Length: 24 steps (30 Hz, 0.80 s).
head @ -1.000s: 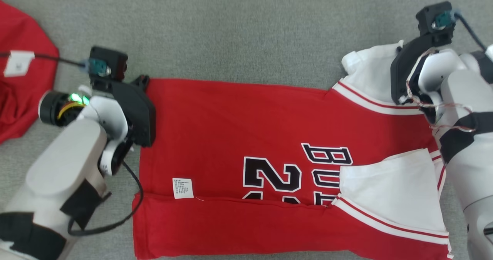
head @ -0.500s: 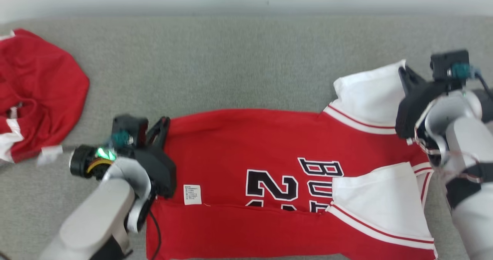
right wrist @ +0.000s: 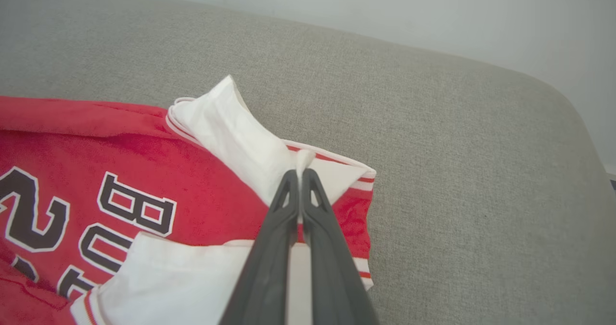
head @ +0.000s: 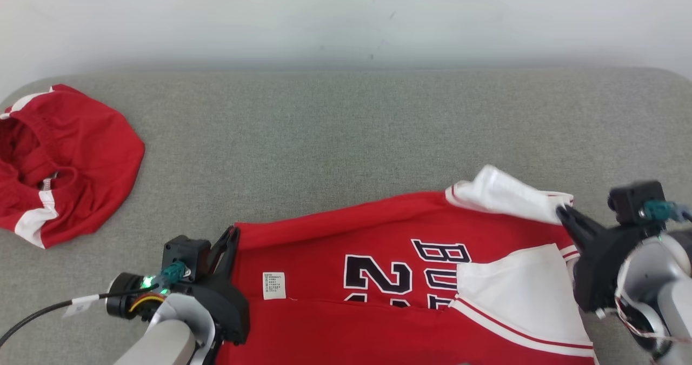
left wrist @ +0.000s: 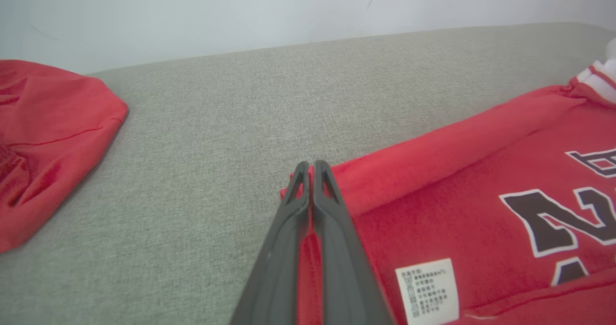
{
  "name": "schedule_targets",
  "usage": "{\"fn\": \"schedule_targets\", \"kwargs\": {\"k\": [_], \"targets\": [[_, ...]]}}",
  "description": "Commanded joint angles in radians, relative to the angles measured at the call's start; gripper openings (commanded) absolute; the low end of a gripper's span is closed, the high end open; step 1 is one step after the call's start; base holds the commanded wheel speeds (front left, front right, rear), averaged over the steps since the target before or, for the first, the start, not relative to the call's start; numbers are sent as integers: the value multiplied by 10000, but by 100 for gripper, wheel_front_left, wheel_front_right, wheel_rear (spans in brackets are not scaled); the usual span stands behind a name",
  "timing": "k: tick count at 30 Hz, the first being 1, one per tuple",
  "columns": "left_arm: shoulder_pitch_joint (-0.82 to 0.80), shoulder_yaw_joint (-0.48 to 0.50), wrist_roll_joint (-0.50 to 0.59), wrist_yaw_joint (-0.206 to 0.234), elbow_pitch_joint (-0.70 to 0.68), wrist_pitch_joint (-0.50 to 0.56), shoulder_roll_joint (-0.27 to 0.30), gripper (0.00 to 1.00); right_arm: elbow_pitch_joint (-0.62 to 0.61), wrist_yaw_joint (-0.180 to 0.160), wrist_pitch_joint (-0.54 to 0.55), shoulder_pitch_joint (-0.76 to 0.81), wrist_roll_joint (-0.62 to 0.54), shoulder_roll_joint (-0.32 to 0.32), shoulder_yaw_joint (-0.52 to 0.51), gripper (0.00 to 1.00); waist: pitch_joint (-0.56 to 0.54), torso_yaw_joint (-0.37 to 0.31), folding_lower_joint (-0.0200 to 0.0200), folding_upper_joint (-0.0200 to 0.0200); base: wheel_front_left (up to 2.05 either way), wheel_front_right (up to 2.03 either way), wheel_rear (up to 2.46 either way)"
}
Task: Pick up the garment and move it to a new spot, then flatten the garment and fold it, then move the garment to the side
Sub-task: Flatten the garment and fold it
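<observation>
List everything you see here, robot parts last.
jersey: one, red with white sleeves and black lettering, spread across the near middle, near edge folded over.
care label: one, white, on the jersey near its left end.
second garment: one, red with white trim, bunched at far left.
cushioned surface: one, grey, under everything.
wall: one, pale, behind.
left hand: one, dark, shut on the jersey's far left corner.
right hand: one, dark, shut on the far white sleeve.

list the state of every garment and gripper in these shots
jersey: spread flat, near edge folded over the number, both far corners pinched
left gripper: shut on jersey at its hem corner
right gripper: shut on jersey at its white part
other red garment: crumpled, untouched
</observation>
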Motion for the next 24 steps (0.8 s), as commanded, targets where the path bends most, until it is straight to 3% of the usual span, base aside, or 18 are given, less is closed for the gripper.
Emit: {"fn": "schedule_targets", "kwargs": {"k": [1, 14, 24], "targets": [[185, 32, -64, 12, 41, -38, 8, 0, -196, -24, 119, 246, 129, -111, -83, 0, -75, -29, 2, 1, 0, 0, 0], [807, 109, -339, 87, 688, -534, -176, 0, -2562, -24, 2520, 2462, 1264, -981, -266, 0, -287, -258, 2, 1, 0, 0, 0], [1028, 261, -532, 144, 1024, -735, -306, 0, -3424, -24, 3492, 3266, 1364, -834, -758, 0, -351, -198, 2, 1, 0, 0, 0]]}}
